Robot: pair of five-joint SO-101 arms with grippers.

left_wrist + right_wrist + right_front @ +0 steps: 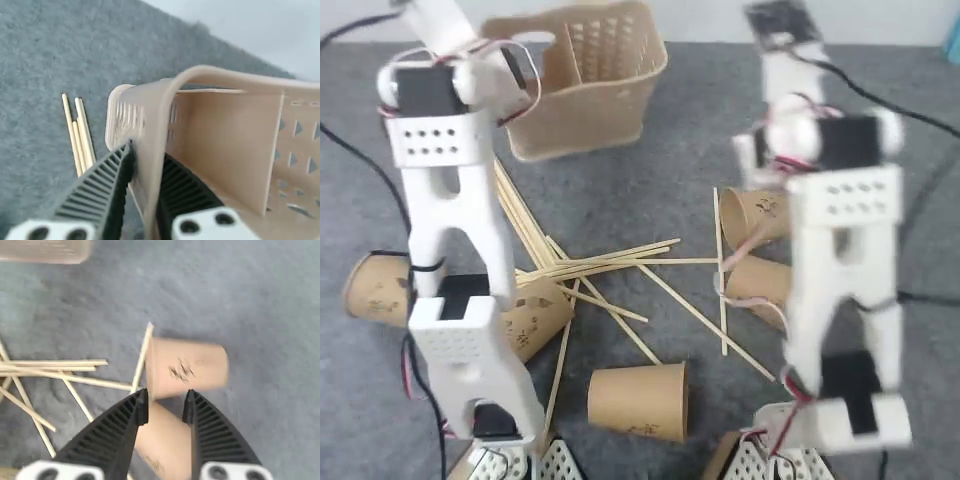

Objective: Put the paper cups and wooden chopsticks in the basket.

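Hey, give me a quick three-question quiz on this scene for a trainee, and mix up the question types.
1. True or false: the left pincer grips the wall of the basket.
2. The wooden chopsticks are: A in the basket, B scattered on the table, C stacked upright.
3. Fill in: the right pincer, over two paper cups, is ____.
Key: 1 true; 2 B; 3 open.
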